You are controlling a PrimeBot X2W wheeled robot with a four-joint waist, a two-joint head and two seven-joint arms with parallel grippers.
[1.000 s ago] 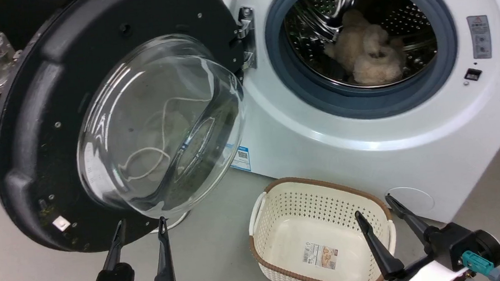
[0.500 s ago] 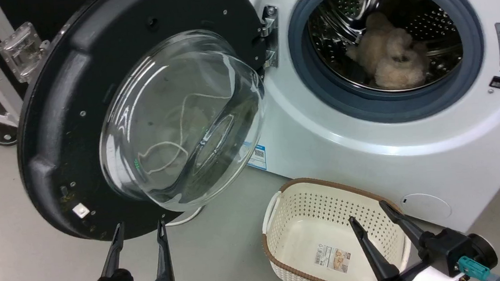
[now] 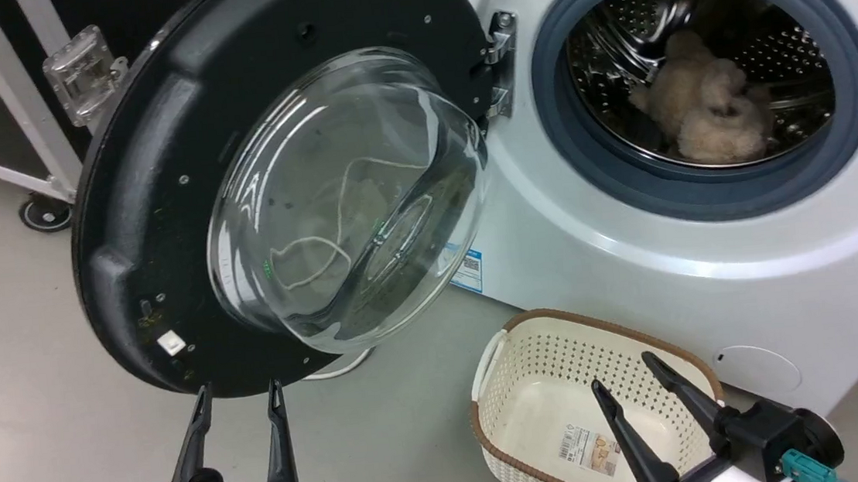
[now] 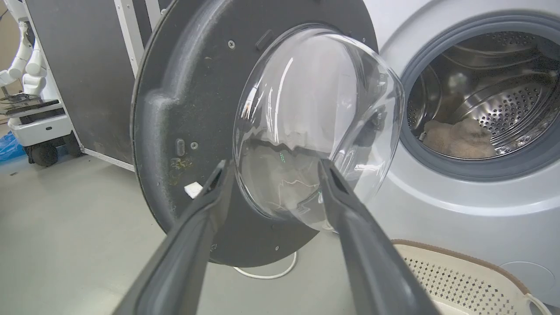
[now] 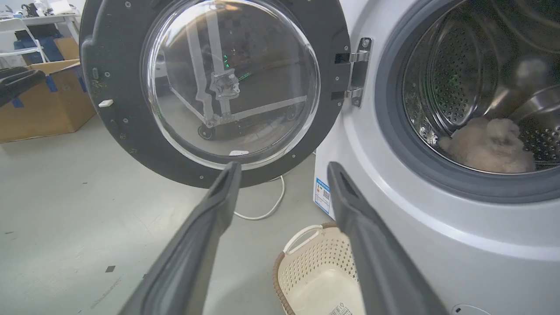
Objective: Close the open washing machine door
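Note:
The washing machine door [image 3: 162,210] hangs wide open to the left of the white washer [image 3: 632,254], its black rim around a bulging clear glass bowl [image 3: 348,201], hinged at its right side. It also faces the wrist cameras: the door [image 4: 188,109] in the left wrist view, the door [image 5: 122,109] in the right wrist view. My left gripper [image 3: 239,393] is open just below the door's lower rim, apart from it. My right gripper [image 3: 623,371] is open over the basket. A beige fluffy item [image 3: 704,104] lies in the steel drum.
A cream perforated basket [image 3: 515,342] with a brown rim stands on the grey floor in front of the washer. A white cable [image 5: 262,210] loops on the floor under the door. A black wheeled case [image 4: 96,65] and a cardboard box [image 5: 43,100] stand to the left.
The whole head view has shifted right and slightly down, so the camera has turned left. The door's angle and both open grippers look the same.

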